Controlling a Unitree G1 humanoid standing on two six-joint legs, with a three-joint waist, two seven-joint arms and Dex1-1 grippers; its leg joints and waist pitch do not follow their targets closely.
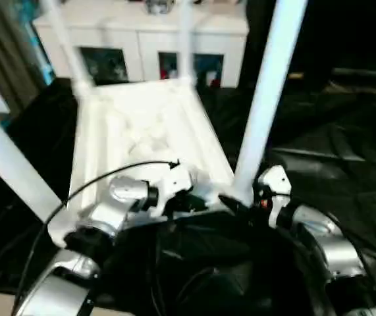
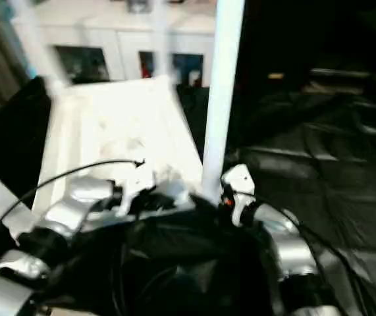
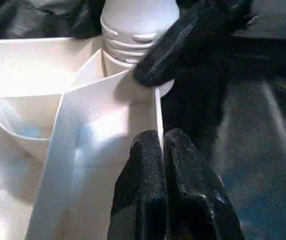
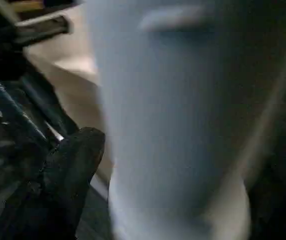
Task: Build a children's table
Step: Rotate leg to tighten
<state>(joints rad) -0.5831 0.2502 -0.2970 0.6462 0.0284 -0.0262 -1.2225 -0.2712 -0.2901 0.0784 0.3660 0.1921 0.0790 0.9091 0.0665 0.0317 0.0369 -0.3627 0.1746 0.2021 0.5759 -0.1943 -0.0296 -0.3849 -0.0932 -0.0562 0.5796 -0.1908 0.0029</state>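
On the black work table (image 1: pixel 346 164) the children's table (image 1: pixel 141 131) lies upside down with its legs pointing up. At the left, the left gripper (image 3: pixel 163 150) reaches in low and pinches the thin white edge wall by the near corner socket. At the right, the right gripper (image 1: pixel 243 201) reaches in at the bottom of the last leg (image 1: pixel 267 92) with its fingers spread around it; I think that leg still needs twisting tight.

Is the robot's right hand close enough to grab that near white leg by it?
Probably yes. The right hand sits at the base of the near leg, one finger beside it, nothing between. The left hand is shut on the tabletop edge.
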